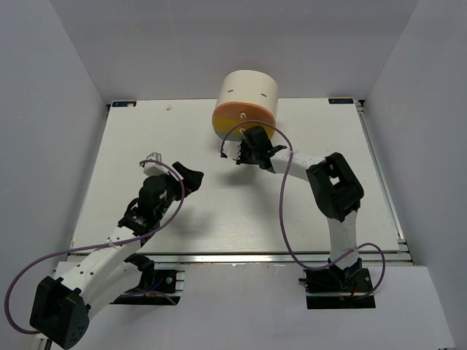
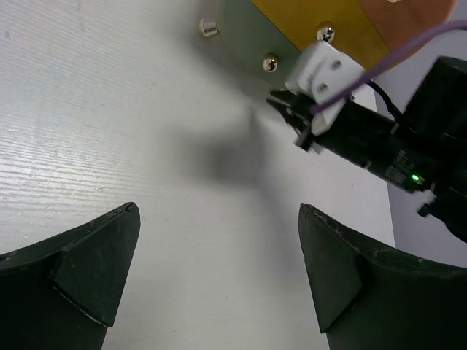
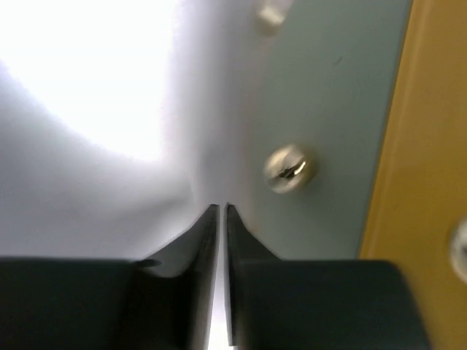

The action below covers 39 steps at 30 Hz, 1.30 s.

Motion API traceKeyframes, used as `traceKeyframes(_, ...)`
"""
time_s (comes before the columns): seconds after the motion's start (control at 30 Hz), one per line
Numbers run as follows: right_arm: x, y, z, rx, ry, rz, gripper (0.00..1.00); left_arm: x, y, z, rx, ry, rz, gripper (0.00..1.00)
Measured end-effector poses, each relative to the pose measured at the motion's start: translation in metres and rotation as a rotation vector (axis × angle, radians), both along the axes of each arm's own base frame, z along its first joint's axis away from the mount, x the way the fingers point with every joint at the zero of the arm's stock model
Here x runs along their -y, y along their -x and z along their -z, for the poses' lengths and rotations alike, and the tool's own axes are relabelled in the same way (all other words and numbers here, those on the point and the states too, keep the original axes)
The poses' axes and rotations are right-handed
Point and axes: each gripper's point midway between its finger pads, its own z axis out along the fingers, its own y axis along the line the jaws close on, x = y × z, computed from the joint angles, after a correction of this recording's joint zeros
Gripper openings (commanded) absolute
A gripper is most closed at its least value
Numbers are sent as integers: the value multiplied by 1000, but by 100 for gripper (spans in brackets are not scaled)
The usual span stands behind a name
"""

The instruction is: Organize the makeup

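The top view looks steeply down from behind the near edge, taking in the whole bench [image 1: 131, 146] and cabinet [image 1: 248, 91]. The left wrist view looks low across the bench, past the left tool [image 2: 219, 211], toward the cabinet front and right tool [image 2: 288, 109]. The right wrist view sits very near that same front, blurred, seemingly at a knob [image 3: 290, 168].

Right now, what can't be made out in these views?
- Makeup: in no view; the cabinet walls hide its inside.
- Top view: right gripper tips masked by its own wrist; contact with the cabinet unclear.
- Left wrist: cabinet cut off by the top edge.
- Right wrist: knob blurred.
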Motion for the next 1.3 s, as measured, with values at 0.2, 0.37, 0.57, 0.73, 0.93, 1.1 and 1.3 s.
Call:
traceKeyframes(0.2,15,77,-59,-187,-173,-47,62,-1,2,-8,23,12,1,98)
traceKeyframes(0.37,38,121,-148,-257,-451,-18,89,2,3,-11,31,20,18,98)
traceKeyframes(0.57,100,130,-200,-244,-658,187,89,10,4,-20,46,26,62,98)
traceKeyframes(0.73,142,121,-188,-306,-747,430,89,16,7,-24,55,32,102,98)
traceKeyframes(0.93,159,129,-172,-374,-781,594,89,20,10,-24,54,34,137,98)
traceKeyframes(1.1,174,128,-178,-359,-831,678,89,23,11,-27,64,38,154,98)
traceKeyframes(1.3,189,122,-177,-344,-861,768,89,29,10,-30,75,38,185,98)
